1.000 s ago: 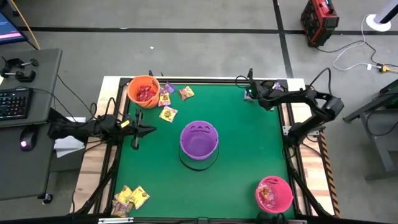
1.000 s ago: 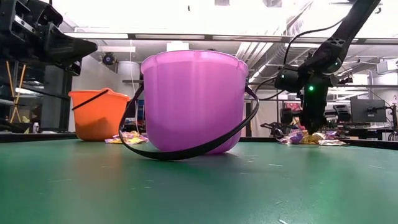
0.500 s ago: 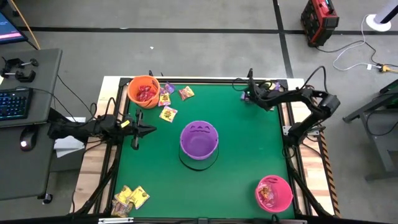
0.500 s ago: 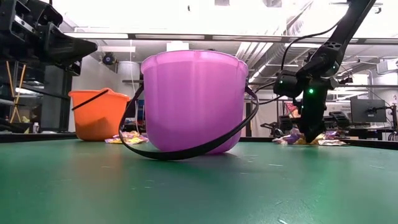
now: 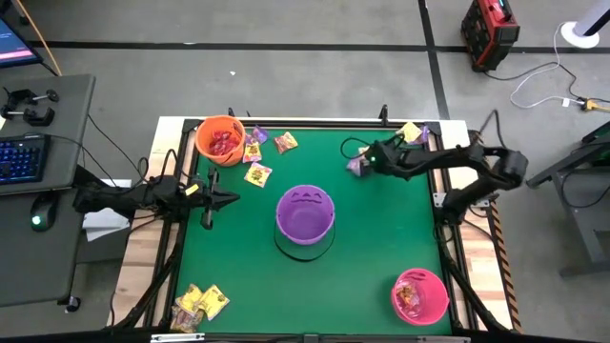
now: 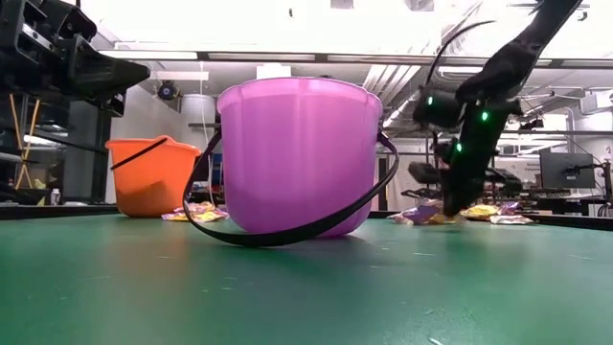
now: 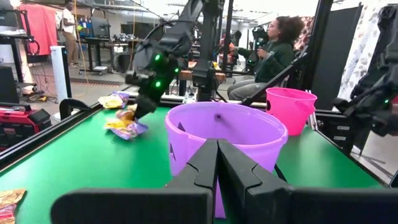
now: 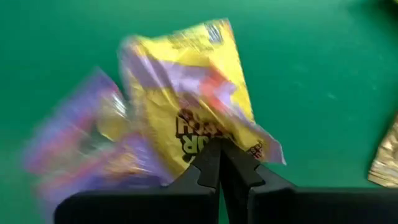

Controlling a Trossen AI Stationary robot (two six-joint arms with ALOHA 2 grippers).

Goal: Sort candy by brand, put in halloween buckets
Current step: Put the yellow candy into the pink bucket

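My right gripper [image 5: 367,158] slants down over the far right part of the green table, shut on a yellow candy packet [image 8: 193,106]. A purple packet [image 8: 81,143] sits beside the yellow one; the two also show low at the table in the left wrist view [image 7: 126,126]. One yellow packet [image 5: 412,132] lies at the far right corner. The purple bucket [image 5: 305,213] stands mid-table, the orange bucket [image 5: 220,140] far left, the pink bucket [image 5: 420,296] near right. My left gripper [image 5: 210,200] waits shut at the left edge. My right gripper pinches the yellow packet by an edge [image 8: 208,144] between its two fingertips, coming from above at a slant. The packet spreads out beyond the fingers, low at the table [image 6: 421,217]. Whether it is lifted clear, and whether the purple packet is held too, I cannot tell.
Loose packets [image 5: 257,154] lie beside the orange bucket, and a pile [image 5: 200,302] sits at the near left corner. Candy shows inside the orange and pink buckets. The purple bucket's black handle [image 6: 287,235] lies on the table. One person sits beyond the table [image 7: 270,50].
My right gripper has gone from the far right corner toward the table's left and the purple bucket, turning as it went and staying shut. The yellow and purple packets have come along with it; one yellow packet has stayed at the corner.
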